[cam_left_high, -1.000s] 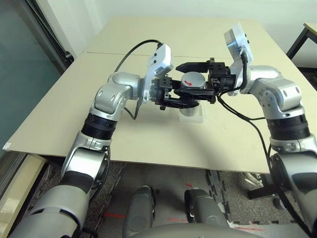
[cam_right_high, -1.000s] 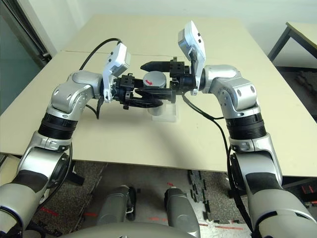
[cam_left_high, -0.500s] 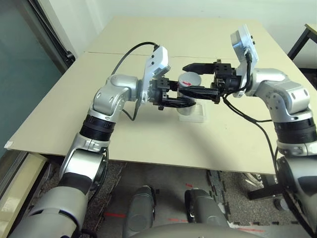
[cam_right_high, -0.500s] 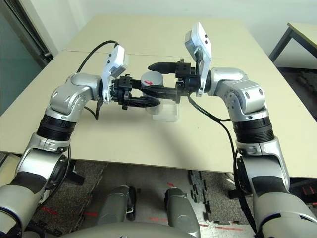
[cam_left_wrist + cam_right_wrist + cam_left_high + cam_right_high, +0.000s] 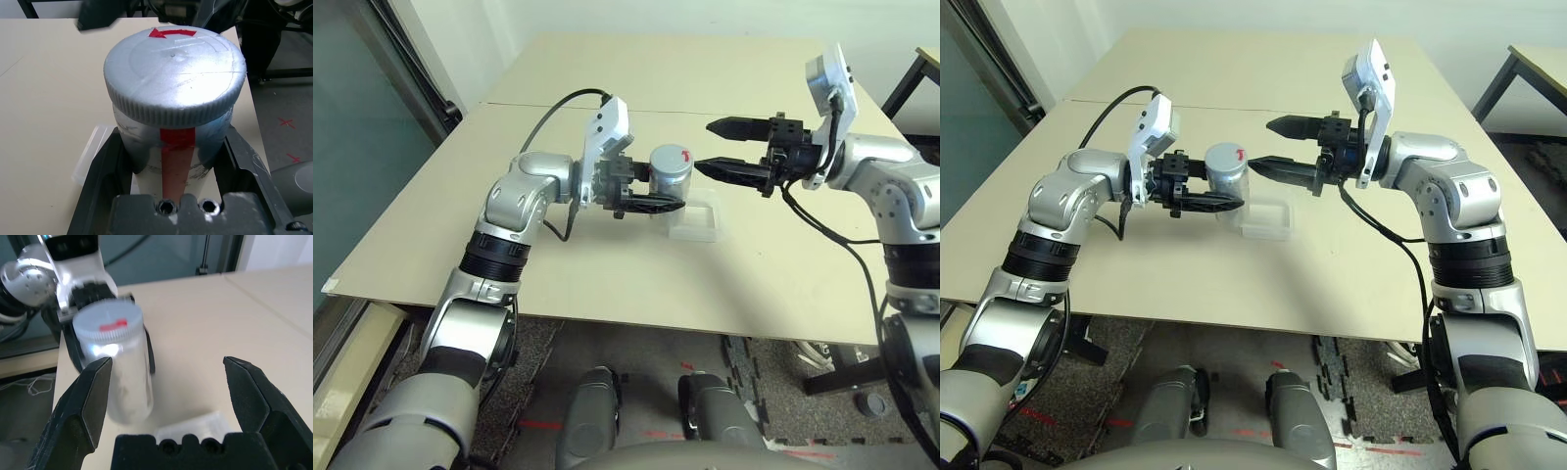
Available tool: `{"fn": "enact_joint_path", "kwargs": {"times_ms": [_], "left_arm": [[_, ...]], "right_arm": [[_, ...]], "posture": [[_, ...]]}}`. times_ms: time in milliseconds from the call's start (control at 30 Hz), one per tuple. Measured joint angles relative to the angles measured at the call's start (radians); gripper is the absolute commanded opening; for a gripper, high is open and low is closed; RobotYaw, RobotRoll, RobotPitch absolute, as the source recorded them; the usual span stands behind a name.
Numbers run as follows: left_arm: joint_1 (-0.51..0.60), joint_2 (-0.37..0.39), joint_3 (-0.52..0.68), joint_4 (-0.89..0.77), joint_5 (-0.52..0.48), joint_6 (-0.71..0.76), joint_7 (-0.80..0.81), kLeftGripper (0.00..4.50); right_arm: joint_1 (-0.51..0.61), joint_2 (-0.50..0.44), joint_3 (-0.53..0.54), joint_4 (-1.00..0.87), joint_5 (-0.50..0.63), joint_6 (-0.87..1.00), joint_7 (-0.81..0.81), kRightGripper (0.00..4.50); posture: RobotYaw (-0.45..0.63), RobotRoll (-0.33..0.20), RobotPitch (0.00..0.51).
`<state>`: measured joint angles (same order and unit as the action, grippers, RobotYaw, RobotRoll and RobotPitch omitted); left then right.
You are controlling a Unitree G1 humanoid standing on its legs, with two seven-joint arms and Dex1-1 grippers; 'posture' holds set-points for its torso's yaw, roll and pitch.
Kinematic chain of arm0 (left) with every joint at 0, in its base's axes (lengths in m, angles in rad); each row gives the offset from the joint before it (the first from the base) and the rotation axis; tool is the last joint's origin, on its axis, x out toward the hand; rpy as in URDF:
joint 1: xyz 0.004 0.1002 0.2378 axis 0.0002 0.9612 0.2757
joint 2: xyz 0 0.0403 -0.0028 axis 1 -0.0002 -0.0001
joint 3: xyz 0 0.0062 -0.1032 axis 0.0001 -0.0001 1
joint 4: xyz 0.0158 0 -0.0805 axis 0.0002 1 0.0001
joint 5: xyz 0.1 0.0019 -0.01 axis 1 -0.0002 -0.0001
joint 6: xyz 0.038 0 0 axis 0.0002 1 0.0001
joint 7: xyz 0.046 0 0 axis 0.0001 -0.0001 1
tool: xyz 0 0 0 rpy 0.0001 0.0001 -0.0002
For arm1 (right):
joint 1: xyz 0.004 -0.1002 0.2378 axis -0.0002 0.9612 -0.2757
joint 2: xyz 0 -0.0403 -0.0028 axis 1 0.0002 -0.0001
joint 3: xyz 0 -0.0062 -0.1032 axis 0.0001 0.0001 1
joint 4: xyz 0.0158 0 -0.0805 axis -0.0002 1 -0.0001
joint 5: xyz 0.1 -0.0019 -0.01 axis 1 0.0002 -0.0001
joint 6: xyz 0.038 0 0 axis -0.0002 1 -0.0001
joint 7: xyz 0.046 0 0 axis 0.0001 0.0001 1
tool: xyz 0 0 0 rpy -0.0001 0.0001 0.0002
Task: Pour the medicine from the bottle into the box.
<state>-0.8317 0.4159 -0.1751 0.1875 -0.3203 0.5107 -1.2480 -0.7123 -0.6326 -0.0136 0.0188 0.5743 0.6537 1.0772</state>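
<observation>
Bottle is held above the table in the left gripper, whose two black fingers are clamped on its body from either side. In the left wrist view the silver-grey cylinder sits squarely between the fingers, its red vertical stripe facing the camera and its ribbed grey cap in place, with a red arrow marked on top. The bottle stands roughly upright in the head views, cap uppermost.

Box, a shallow clear plastic tray, lies flat on the table just below and beside the bottle, toward the robot's right. Whether the bottle's base touches the tray rim cannot be told; the left wrist view shows part of the tray's edge beneath the gripper finger. The tray's contents cannot be made out.

Right gripper is released, its two pointed fingers spread wide and holding nothing. It points level toward the bottle from the robot's right, with its fingertips near the cap yet apart from it. In the right wrist view the bottle appears between and beyond the spread fingers, with the left gripper behind it and the tray below.

Both silver forearms reach inward over the near half of the table. A black cable loops from the left wrist.
</observation>
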Motion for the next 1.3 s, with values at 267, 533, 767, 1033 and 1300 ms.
{"fn": "enact_joint_path", "kwargs": {"times_ms": [267, 533, 767, 1033, 1300], "left_arm": [[-0.022, 0.002, 0.001, 0.112, 0.006, -0.063, 0.0, 2.46], [-0.034, -0.007, -0.001, 0.19, 0.017, -0.116, -0.002, 2.46], [-0.059, -0.023, -0.005, 0.224, 0.029, -0.142, -0.017, 2.46], [-0.059, -0.03, -0.008, 0.226, 0.036, -0.149, -0.026, 2.46], [-0.059, -0.043, -0.013, 0.225, 0.039, -0.149, -0.026, 2.46]], "right_arm": [[0.035, -0.038, 0.001, -0.137, 0.052, 0.108, 0.009, 4.5], [-0.018, 0.037, 0.02, -0.156, 0.047, 0.125, -0.066, 4.5], [-0.086, 0.114, 0.078, -0.124, -0.017, 0.101, -0.136, 4.5], [-0.107, 0.149, 0.127, -0.069, -0.102, 0.043, -0.162, 4.5], [-0.133, 0.184, 0.155, -0.025, -0.16, 0.01, -0.178, 4.5]], "posture": [[0.0, 0.0, 0.076], [0.0, 0.0, 0.069], [0.0, 0.0, 0.067], [0.0, 0.0, 0.068], [0.0, 0.0, 0.074]]}}
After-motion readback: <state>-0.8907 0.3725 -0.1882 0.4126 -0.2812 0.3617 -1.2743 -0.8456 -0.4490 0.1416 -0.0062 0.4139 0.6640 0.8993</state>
